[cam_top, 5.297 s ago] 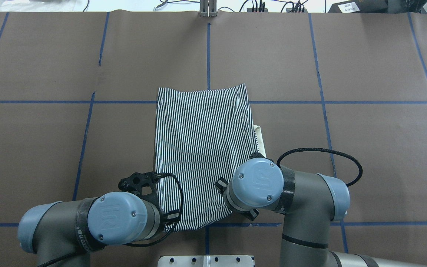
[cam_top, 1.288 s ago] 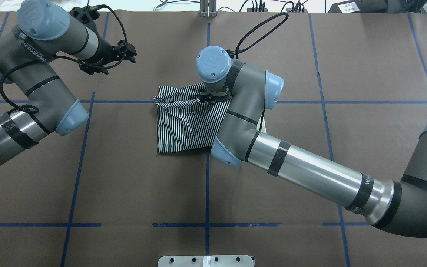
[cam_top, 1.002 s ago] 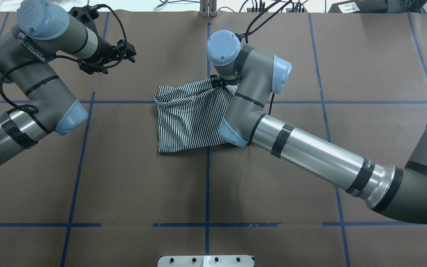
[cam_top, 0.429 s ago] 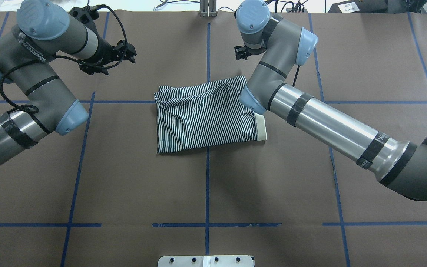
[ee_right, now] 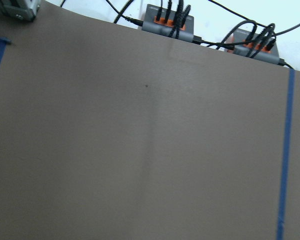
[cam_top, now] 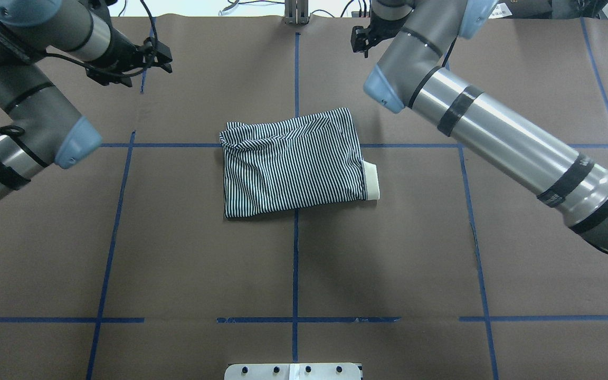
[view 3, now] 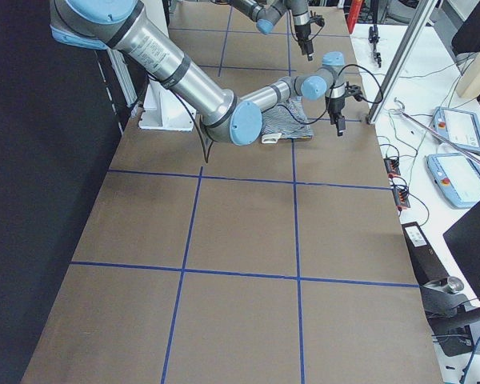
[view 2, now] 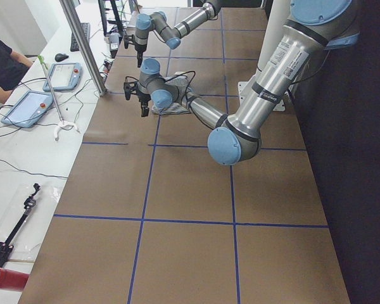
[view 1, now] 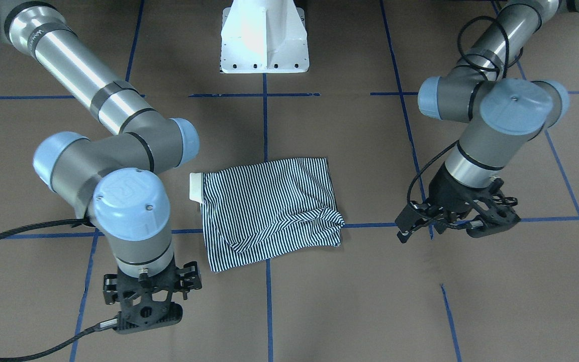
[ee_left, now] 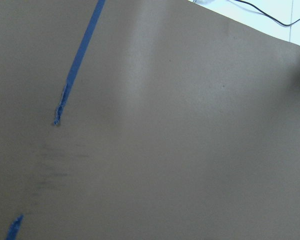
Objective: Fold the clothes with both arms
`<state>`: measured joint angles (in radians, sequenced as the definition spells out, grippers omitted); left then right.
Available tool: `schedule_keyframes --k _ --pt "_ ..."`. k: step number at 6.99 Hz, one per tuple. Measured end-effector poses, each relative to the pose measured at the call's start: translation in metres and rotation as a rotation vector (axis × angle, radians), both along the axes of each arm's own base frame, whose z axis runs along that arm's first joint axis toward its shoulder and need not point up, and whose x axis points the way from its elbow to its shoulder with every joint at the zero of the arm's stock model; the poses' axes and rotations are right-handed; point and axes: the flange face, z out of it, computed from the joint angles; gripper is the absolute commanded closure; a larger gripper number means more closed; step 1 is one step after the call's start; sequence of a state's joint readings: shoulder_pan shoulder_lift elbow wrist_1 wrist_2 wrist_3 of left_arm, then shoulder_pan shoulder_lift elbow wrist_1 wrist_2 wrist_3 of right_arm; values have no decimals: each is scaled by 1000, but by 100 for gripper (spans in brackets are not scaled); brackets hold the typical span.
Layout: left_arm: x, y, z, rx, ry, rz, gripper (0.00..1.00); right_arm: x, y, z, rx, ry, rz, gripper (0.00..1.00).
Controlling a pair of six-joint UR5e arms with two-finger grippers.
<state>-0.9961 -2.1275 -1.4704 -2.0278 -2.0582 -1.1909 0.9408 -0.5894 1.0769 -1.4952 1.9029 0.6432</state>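
Note:
The striped polo shirt (cam_top: 293,163) (view 1: 269,211) lies folded in a rough rectangle at the table's middle. Its cream collar (cam_top: 371,182) (view 1: 195,187) pokes out at one side, and the far corner is rumpled. My left gripper (cam_top: 145,66) (view 1: 443,226) hangs open above the brown table cover, well clear of the shirt on the far left. My right gripper (view 1: 143,314) (cam_top: 359,39) is open and holds nothing, near the table's far edge beyond the shirt. Both wrist views show mostly brown cover and blue tape.
The white pedestal base (view 1: 263,40) sits at the near edge. Cable hubs (ee_right: 167,22) and a metal post (cam_top: 296,13) line the far edge. A side bench carries tablets (view 2: 25,107) with a person's sleeve (view 2: 0,63) beside it.
The shirt's near end was folded over onto its far half. My right gripper let go of the cloth and drew away toward the far edge. My left arm moved well back toward the far edge and slightly left.

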Motion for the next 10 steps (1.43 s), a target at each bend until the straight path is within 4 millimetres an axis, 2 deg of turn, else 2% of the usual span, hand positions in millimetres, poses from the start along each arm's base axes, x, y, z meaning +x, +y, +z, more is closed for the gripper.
schedule_keyframes --k 1,2,3,4,5,6,7,8,9,10 --pt "-46 -14 20 53 -45 28 0 61 4 6 -39 7 -32 0" --pt "-97 -27 40 114 -121 61 0 133 15 38 -62 4 -59 0" --pt "-149 -37 62 173 -214 110 0 206 34 84 -73 -7 -88 0" --pt "-208 -36 94 233 -310 171 0 282 61 140 -85 -19 -117 0" --pt "-266 -20 133 292 -387 241 0 351 95 197 -97 -31 -153 0" --pt "-315 6 175 340 -427 316 0 405 133 251 -107 -47 -193 0" --pt "-354 40 220 372 -432 387 0 451 172 299 -111 -67 -221 0" --pt "-381 76 258 387 -427 433 0 482 205 336 -106 -80 -247 0" --pt "-391 112 288 389 -409 460 0 498 227 357 -101 -88 -265 0" --pt "-394 135 305 394 -396 470 0 507 239 364 -97 -94 -263 0"
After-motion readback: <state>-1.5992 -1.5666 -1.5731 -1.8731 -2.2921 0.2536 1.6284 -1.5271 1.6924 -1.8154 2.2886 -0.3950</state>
